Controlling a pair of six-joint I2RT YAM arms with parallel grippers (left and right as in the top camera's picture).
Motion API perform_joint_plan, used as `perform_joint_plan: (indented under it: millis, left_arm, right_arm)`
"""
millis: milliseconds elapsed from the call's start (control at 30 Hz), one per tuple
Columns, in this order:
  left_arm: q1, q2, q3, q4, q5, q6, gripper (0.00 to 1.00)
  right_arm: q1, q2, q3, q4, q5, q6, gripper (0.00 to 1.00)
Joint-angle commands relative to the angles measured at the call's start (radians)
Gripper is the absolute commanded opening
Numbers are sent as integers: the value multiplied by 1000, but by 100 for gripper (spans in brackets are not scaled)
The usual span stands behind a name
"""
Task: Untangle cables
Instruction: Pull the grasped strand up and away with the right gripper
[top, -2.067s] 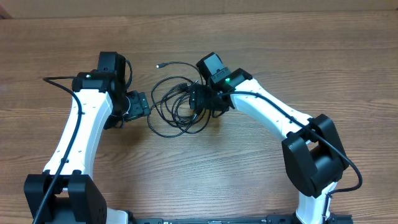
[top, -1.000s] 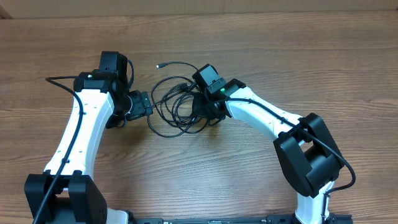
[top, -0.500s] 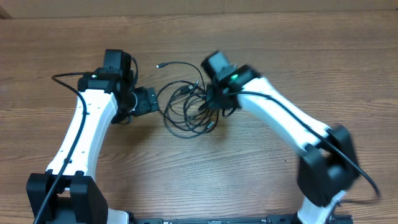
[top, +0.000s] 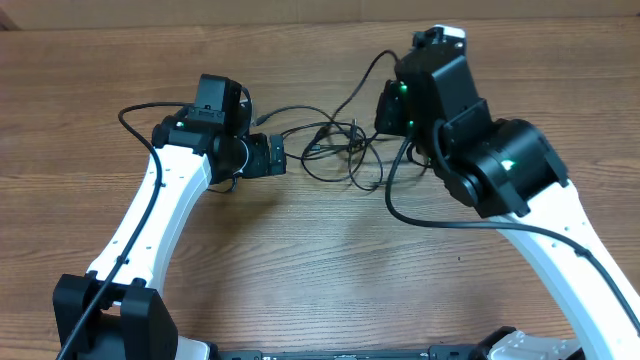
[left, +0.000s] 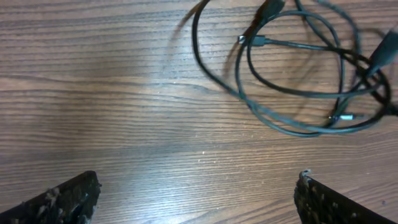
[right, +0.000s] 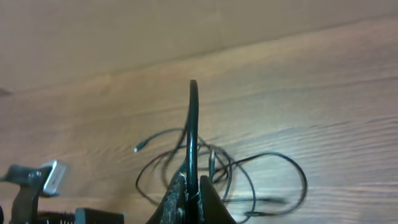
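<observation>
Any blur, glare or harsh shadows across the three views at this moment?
Overhead: sharp, evenly lit, no glare. Left wrist: crisp wood grain; the cables cast soft shadows. Right wrist: softest view; the one pinched in the right gripper and the table behind look slightly blurred.

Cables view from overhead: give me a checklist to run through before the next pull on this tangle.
1. Right gripper shut on one cable: ok.
2. Left gripper open, nothing between its fingers: ok.
3. Tangle of cables separated: not ok, loops cross.
4. Left gripper anchoring the tangle: not ok, the loops lie ahead of its fingers.
5. Where the held cable's plug ends: cannot tell.
</observation>
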Motion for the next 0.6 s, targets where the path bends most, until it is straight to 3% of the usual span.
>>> perform_joint_plan:
  millis: [0, 300, 567]
  left_arm:
    - [-2, 12, -5, 14, 55, 19, 100]
    - [-34, 98, -5, 53, 232, 35, 100]
    - [-57, 202, -5, 91, 374, -282, 100]
  right_arm:
    - [0, -49, 7, 42, 49, -13, 4]
    - [-2, -100, 7, 150, 196, -65, 4]
    - [-2, -100, 7, 139, 232, -64, 4]
